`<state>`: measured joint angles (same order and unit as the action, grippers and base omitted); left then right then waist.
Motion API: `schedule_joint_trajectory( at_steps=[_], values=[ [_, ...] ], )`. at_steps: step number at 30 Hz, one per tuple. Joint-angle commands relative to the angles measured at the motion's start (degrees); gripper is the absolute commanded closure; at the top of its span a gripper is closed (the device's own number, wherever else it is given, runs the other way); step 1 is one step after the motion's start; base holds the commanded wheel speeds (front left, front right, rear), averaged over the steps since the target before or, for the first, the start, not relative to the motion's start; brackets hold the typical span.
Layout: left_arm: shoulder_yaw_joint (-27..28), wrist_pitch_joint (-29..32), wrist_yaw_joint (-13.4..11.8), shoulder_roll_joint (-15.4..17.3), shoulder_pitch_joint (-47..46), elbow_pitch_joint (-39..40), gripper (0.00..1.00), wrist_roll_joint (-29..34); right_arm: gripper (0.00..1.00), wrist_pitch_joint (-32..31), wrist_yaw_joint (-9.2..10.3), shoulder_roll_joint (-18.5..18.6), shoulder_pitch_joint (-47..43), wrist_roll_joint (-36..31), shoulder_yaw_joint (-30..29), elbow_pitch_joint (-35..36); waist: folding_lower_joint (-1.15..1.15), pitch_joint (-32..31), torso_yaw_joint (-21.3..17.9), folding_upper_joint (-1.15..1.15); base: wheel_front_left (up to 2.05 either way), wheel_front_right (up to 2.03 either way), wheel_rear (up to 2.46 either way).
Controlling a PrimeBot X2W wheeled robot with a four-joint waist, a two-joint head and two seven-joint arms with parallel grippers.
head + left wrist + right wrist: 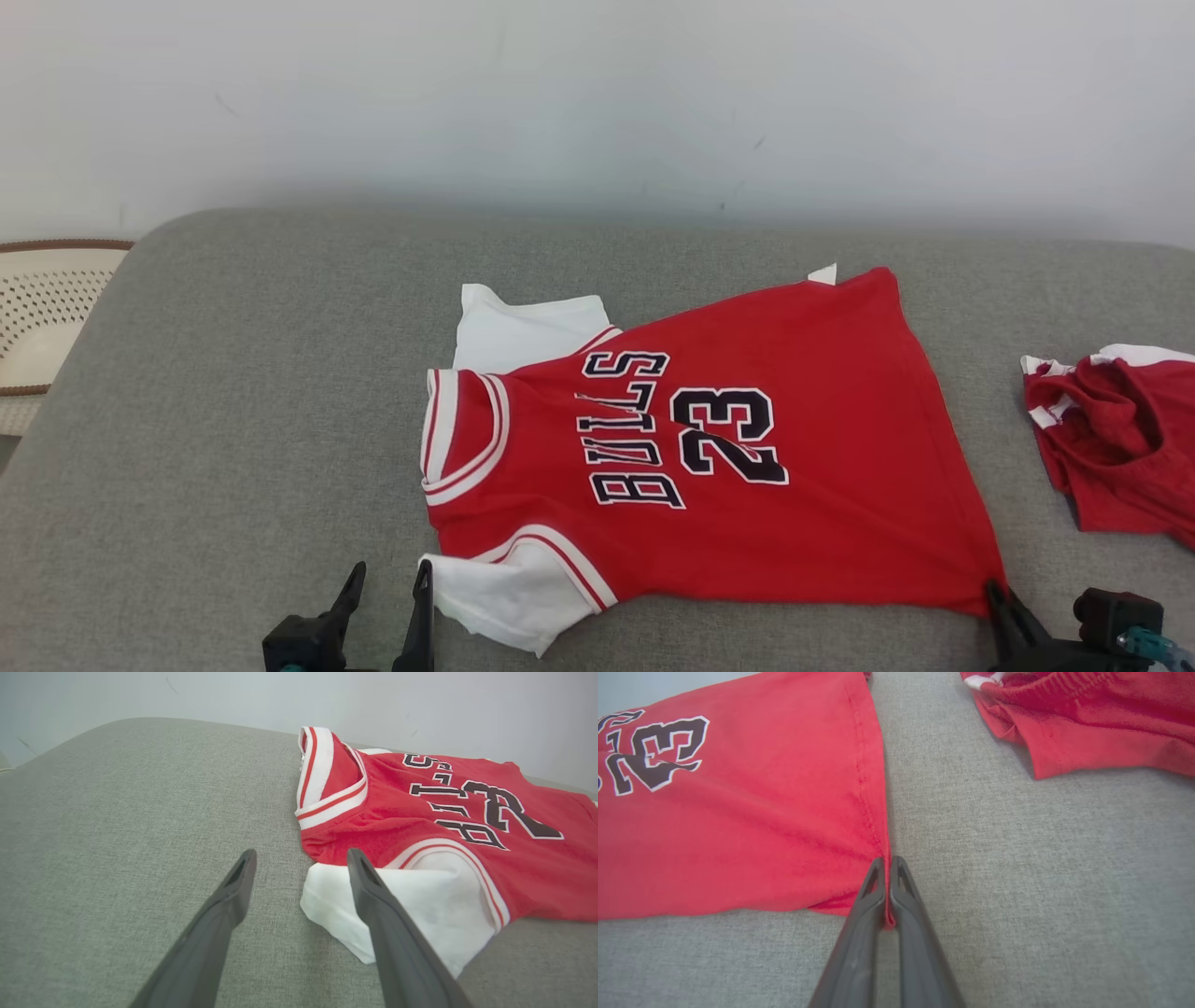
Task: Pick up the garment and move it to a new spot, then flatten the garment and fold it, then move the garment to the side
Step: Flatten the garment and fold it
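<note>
The garment (747, 485) is a red jersey with white sleeves, "BULLS" and "23" in black, lying spread on the grey cushion (243, 411), collar to the left. My left gripper (387, 583) stands open at the lower left, one finger (364, 882) over the near white sleeve (420, 905), the other on bare cushion. My right gripper (888, 863) is shut on the jersey's near hem corner (985, 583), red cloth pinched between its fingers (873, 891).
A second red and white garment (1116, 439) lies bunched at the cushion's right edge. A cream perforated basket (47, 317) sits off the cushion's left side. A pale wall (597, 93) rises behind the cushion.
</note>
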<state>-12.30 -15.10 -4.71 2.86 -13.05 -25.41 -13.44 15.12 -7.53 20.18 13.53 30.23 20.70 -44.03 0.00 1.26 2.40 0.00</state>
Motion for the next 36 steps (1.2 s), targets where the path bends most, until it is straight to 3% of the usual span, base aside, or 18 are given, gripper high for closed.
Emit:
schedule_joint_trajectory(
  at_steps=[1,5,9,20,28,29,30,31,36],
  values=[
    [-0.04,-0.08,-0.04,0.08,0.8,-0.33,0.0,-0.22,0.0,0.01,0.08,0.31,0.16,-0.21,-0.62,-0.1,0.0,-0.27,-0.16,0.0,0.0,0.0,0.0],
    [1.02,-0.08,-0.17,0.08,0.57,-0.51,0.0,-0.86,0.0,0.01,0.07,0.12,0.29,-1.98,-2.15,1.73,0.0,-0.43,-0.61,0.0,0.0,0.0,0.0],
    [2.01,-0.08,1.47,0.08,-2.34,-2.83,0.0,-0.36,0.0,0.01,0.07,-0.45,0.09,-3.94,-3.82,3.78,0.0,0.15,-1.54,0.0,0.0,0.0,0.0],
    [1.54,-0.08,5.61,0.06,-14.38,-21.68,0.0,1.27,0.0,0.01,0.07,-1.75,0.96,-8.15,-6.71,7.33,0.0,4.01,-5.55,0.0,0.0,0.0,0.0],
    [1.81,-0.08,5.19,0.21,-19.44,-26.14,0.0,3.37,0.0,0.01,0.07,-2.28,1.4,-8.84,-7.45,8.02,0.0,5.85,-6.97,0.0,0.0,0.0,0.0],
    [1.93,-0.08,5.18,0.28,-19.73,-26.29,0.19,3.6,0.0,0.01,0.07,-2.32,1.49,-8.76,-7.55,8.07,0.0,5.98,-7.0,0.0,0.0,0.0,0.0],
    [2.2,-0.08,5.01,0.38,-20.0,-25.95,0.72,3.75,0.0,0.01,0.07,-2.34,1.6,-8.73,-7.65,8.06,0.0,6.15,-7.01,0.0,0.0,0.0,0.0],
    [2.54,-0.08,4.68,0.58,-20.34,-25.12,1.0,3.94,0.0,0.01,0.07,-2.4,1.71,-8.62,-7.74,8.07,0.0,6.29,-6.97,0.0,0.0,0.0,0.0],
    [3.82,-0.08,3.8,1.64,-21.55,-21.2,1.0,5.24,0.0,0.01,0.07,-2.66,1.6,-8.45,-8.22,8.14,0.0,6.94,-6.3,0.0,0.0,0.0,0.0]
  ],
)
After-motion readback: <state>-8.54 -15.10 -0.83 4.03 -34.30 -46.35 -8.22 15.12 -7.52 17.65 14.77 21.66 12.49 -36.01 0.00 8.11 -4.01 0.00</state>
